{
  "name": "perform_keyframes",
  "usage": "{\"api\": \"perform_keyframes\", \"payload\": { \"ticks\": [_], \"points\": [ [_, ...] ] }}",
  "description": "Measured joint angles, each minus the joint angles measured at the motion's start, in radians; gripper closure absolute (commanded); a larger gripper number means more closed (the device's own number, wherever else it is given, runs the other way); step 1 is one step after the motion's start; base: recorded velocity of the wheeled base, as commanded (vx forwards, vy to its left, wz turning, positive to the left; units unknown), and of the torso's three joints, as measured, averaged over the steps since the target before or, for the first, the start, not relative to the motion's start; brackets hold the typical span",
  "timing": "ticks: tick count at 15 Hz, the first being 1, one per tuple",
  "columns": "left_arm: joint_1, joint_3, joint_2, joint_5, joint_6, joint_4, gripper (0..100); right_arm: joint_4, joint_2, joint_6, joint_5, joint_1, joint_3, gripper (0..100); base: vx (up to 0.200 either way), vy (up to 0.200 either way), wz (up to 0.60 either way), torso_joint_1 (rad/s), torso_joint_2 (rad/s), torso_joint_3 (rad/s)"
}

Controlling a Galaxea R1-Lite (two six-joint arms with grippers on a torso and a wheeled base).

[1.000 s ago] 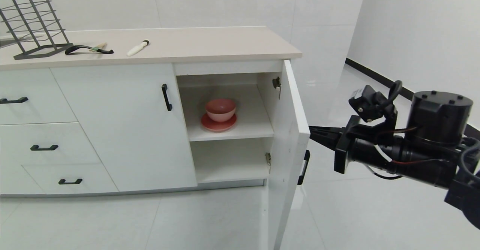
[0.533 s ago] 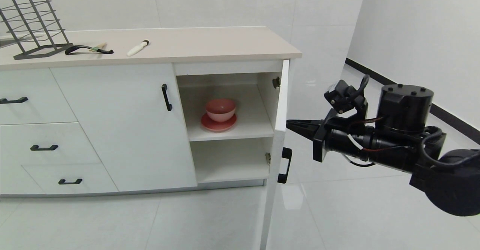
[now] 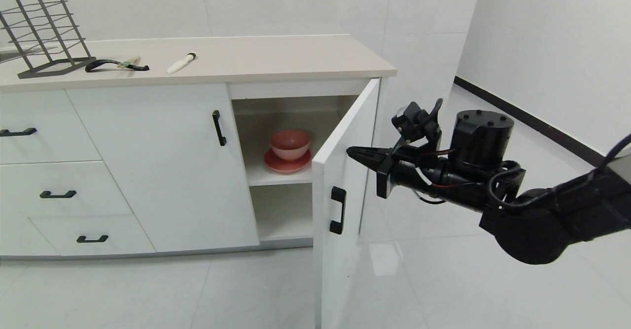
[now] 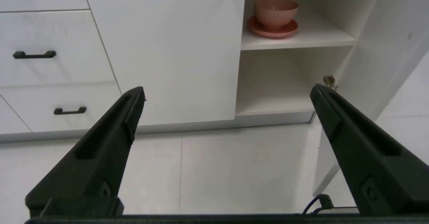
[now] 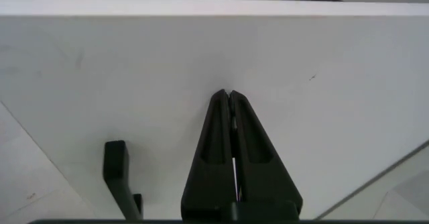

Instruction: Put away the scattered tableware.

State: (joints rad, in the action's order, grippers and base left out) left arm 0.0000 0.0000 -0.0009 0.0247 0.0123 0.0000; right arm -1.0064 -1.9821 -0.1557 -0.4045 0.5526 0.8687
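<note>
Tableware lies in two places. A pink bowl sits on a pink plate on the upper shelf of the open cabinet compartment. On the counter above, you have a white-handled utensil and, near it, a dark utensil with a curved handle, which lies just beside a black wire rack. The cabinet door stands partly open, angled out from the front and hiding the right side of the compartment from the head view. Your right gripper has its fingers pressed together with nothing between them. Its tip touches the outer face of the door, above the black door handle; the right wrist view shows that tip flat against the white panel. Your left gripper is spread wide and holds nothing, hanging above the tiled floor in front of the cabinet. In its wrist view the bowl and plate show beyond the fingers, with the empty lower shelf beneath them and two drawers off to the side.
</note>
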Motion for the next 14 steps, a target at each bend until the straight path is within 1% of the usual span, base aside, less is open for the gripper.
{"api": "perform_keyframes", "payload": {
  "ticks": [10, 14],
  "points": [
    [0.000, 0.000, 0.000, 0.000, 0.000, 0.000, 0, -0.007, -0.177, 0.000, 0.001, 0.007, 0.173, 100, 0.000, 0.000, 0.00, 0.000, 0.00, 0.000],
    [0.000, 0.000, 0.000, 0.000, 0.001, 0.000, 0, -0.008, -0.240, 0.000, 0.001, 0.007, 0.262, 100, 0.000, 0.000, 0.00, 0.000, 0.00, 0.000]
  ]
}}
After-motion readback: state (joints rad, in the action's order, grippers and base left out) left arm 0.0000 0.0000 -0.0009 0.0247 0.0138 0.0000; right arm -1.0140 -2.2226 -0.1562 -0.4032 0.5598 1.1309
